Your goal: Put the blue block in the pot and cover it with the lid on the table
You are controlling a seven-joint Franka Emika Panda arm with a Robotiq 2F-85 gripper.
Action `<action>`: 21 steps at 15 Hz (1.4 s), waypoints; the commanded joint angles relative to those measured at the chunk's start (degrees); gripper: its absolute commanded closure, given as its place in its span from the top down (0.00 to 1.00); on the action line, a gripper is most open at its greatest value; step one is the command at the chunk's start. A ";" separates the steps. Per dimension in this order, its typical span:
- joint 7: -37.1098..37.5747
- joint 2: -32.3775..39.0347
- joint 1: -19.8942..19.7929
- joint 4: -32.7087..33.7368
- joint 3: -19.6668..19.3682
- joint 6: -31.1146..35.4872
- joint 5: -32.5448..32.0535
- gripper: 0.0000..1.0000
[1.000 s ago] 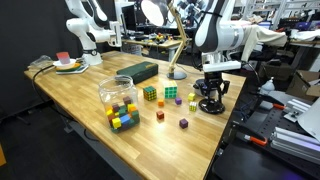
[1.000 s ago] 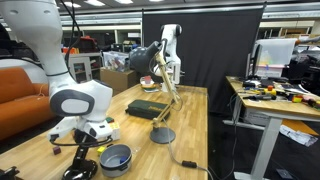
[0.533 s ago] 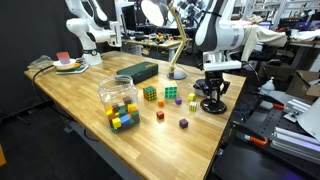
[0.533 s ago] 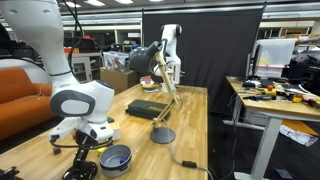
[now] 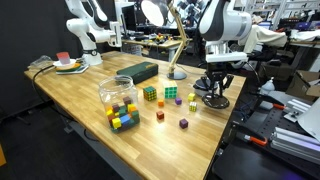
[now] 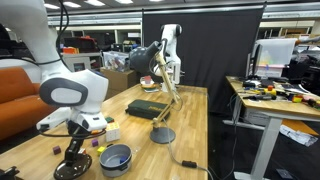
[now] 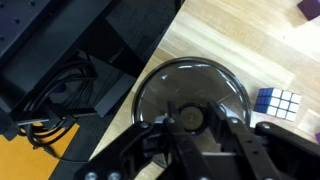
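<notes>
My gripper (image 5: 214, 88) is shut on the centre knob of the lid (image 5: 213, 101), a flat round black disc near the table's edge. In the wrist view the fingers (image 7: 188, 120) close on the knob, with the lid (image 7: 190, 80) spread beneath them over the wood. In an exterior view the gripper (image 6: 72, 155) holds the lid (image 6: 68, 170) low, beside the pot (image 6: 115, 158). The pot is a small grey round one and stands uncovered. I can make out the blue block in the pot in an exterior view.
A clear jar of coloured blocks (image 5: 118, 95), three Rubik's cubes (image 5: 150, 94) (image 7: 277, 102), loose small cubes (image 5: 183, 124), a green box (image 5: 140, 70) and a lamp base (image 6: 163, 135) stand on the table. The table edge (image 7: 150, 55) drops to cables and black gear.
The arm has risen a little. In an exterior view the gripper and lid have shifted a little away from the pot.
</notes>
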 commanded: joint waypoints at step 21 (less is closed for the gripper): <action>18.07 -12.71 -4.22 4.56 -4.37 -0.55 -13.00 0.33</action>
